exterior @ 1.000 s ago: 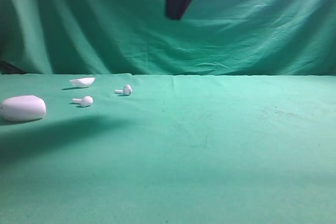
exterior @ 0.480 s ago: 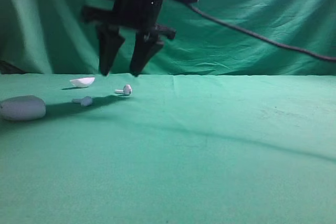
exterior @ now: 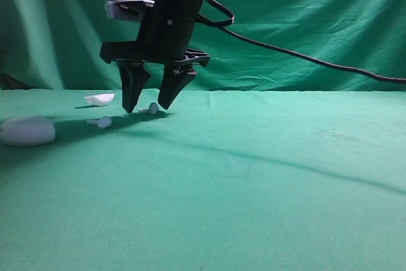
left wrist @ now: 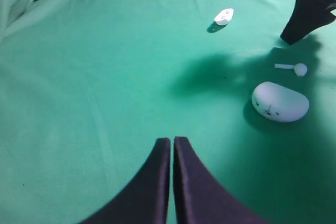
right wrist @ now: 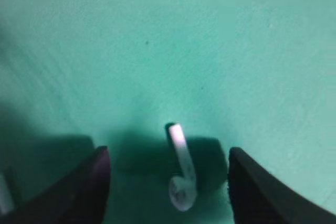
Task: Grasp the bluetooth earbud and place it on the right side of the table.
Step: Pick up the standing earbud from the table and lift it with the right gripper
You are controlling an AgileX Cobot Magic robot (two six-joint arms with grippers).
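The bluetooth earbud (exterior: 153, 108) lies on the green table (exterior: 266, 182) left of centre, stem pointing left. My right gripper (exterior: 146, 107) has reached across and stands open, one finger on each side of it, tips close to the cloth. In the right wrist view the earbud (right wrist: 181, 174) lies between the dark fingers (right wrist: 94, 182), touching neither. My left gripper (left wrist: 172, 140) is shut with nothing in it, hovering over bare cloth. Of the right gripper, the left wrist view shows only a finger (left wrist: 307, 14), and the bluetooth earbud is out of sight there.
A second, all-white earbud (exterior: 101, 122) lies just left of the right gripper, with the white oval case (exterior: 27, 131) further left and a white shell-shaped lid (exterior: 99, 99) behind. The right arm's black cable (exterior: 304, 58) runs off to the right.
The right gripper came down from the top of the view, opened wide, and now straddles the bluetooth earbud near the cloth. Its shadow now covers the other earbud and the case.
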